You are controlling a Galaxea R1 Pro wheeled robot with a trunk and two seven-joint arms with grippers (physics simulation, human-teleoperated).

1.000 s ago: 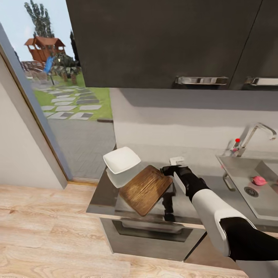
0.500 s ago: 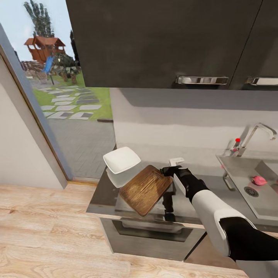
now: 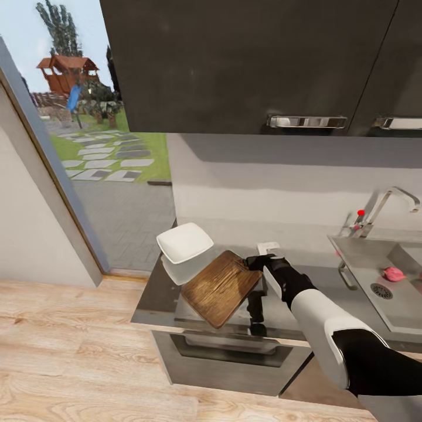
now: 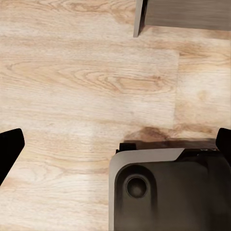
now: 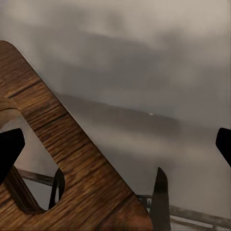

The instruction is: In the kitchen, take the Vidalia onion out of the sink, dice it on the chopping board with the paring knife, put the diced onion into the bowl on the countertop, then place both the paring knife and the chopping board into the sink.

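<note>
The dark brown chopping board lies at an angle on the grey countertop, next to the white bowl. My right gripper hovers open at the board's far right corner. In the right wrist view its fingertips stand wide apart around the board and its handle hole. A slim dark pointed shape beside the board is the reflection of my gripper's finger in the glossy countertop. The pinkish Vidalia onion lies in the sink by the drain. My left gripper hangs open over the wooden floor.
Dark wall cabinets hang above the counter. The chrome tap with its red knob stands behind the sink. A glass door to the garden is at the left. My own base is below the left gripper.
My right gripper has edged slightly toward the board's corner; everything else stays put.
</note>
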